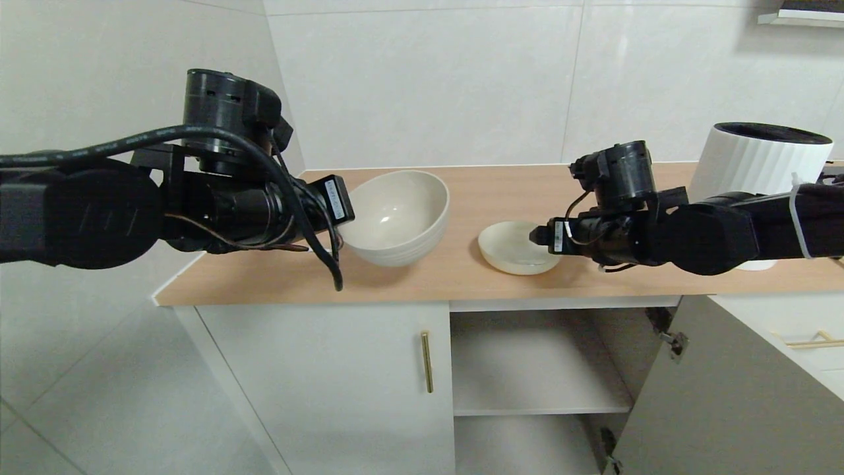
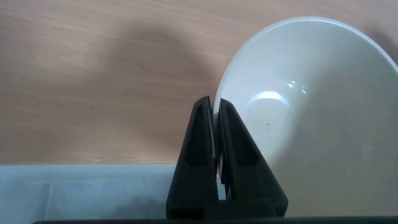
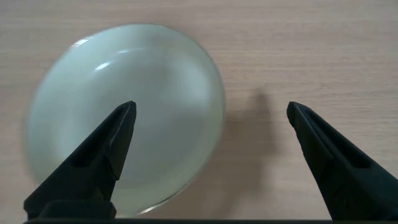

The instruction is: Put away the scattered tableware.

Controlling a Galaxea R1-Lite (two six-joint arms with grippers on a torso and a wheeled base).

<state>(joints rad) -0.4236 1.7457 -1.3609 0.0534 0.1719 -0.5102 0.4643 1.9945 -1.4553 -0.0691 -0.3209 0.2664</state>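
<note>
The left gripper (image 2: 216, 102) is clamped on the near rim of the tilted bowl (image 1: 395, 218), while the right gripper (image 3: 211, 107), jaws spread wide, hovers just above the small dish (image 1: 511, 247) lying flat on the countertop (image 1: 422, 280).

A long light wood-grain countertop (image 1: 501, 198) runs right across, and behind it rise glossy white wall tiles (image 1: 428, 79), big slabs with thin seams under soft, even light. Under the countertop sits a flat white cabinet door (image 1: 316, 376), closed, with a slim brass bar handle (image 1: 426, 361). Beside that, still beneath the countertop, an open white cupboard bay (image 1: 527, 323) shows one white shelf board (image 1: 534, 382), its grey door (image 1: 725, 409) swung wide. Below the countertop's left end are pale grey side-wall tiles (image 1: 39, 442).
</note>
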